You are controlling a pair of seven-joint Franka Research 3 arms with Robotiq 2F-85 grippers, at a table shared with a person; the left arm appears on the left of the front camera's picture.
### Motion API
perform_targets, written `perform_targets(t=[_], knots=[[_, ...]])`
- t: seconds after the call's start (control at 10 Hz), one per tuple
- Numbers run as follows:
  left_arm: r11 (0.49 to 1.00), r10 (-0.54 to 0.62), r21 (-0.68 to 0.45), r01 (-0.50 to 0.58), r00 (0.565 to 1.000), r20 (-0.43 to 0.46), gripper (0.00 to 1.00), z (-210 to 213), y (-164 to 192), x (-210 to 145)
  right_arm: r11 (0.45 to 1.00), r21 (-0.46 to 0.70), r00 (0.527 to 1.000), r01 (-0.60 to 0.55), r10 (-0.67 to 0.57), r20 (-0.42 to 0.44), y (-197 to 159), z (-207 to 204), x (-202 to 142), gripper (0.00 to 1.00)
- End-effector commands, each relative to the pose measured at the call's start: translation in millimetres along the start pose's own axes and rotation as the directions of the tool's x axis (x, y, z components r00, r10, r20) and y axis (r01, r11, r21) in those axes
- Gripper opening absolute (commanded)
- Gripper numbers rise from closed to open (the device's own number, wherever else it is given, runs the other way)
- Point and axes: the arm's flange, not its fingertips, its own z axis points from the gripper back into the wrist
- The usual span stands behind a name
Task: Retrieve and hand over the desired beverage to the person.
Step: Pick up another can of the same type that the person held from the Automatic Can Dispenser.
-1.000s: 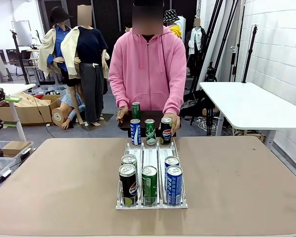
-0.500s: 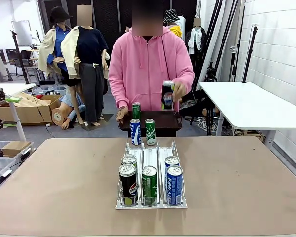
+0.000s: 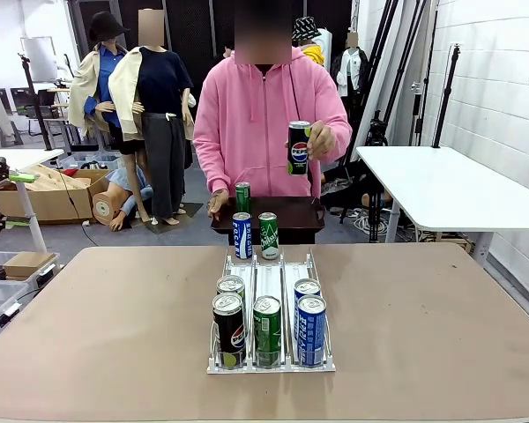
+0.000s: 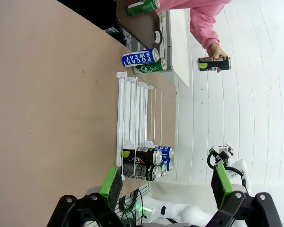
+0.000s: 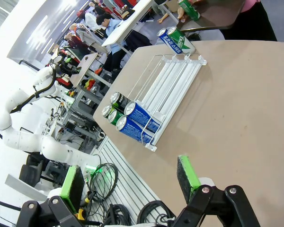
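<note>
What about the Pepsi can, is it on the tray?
No, the person's hand holds the Pepsi can at chest height, above the tray.

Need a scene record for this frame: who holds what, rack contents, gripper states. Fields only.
person: pink hoodie, far side of table
hand: raised, holding the Pepsi can upright above the tray
tray: dark, at the far edge, carrying a lone green can
rack: clear, three lanes, mid-table
near-end cans: five, upright
far end: Pocari Sweat can beside a second green can
left gripper: open, empty
right gripper: open, empty
</note>
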Motion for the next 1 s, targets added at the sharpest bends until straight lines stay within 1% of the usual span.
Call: perform_targets(t=[0.0, 0.5, 0.7, 0.9], knots=[[1.000, -0.009, 0.003, 0.009, 1.000, 0.010, 1.00, 1.2, -1.9, -1.6, 1.000, 0.011, 1.000, -0.010, 0.010, 0.007, -0.2, -0.4, 0.6, 1.00], [1.000, -0.009, 0.003, 0.009, 1.000, 0.010, 1.00, 1.2, -1.9, -1.6, 1.000, 0.011, 1.000, -0.010, 0.010, 0.007, -0.2, -0.4, 0.6, 1.00], [1.000, -0.009, 0.003, 0.009, 1.000, -0.011, 1.00, -0.6, 0.3, -1.2, 1.000, 0.011, 1.000, -0.010, 0.010, 0.007, -0.2, -0.4, 0.6, 1.00], [1.000, -0.002, 0.000, 0.002, 1.000, -0.003, 1.00, -0.2, 0.1, -0.2, 1.000, 0.011, 1.000, -0.010, 0.010, 0.007, -0.2, -0.4, 0.6, 1.00]])
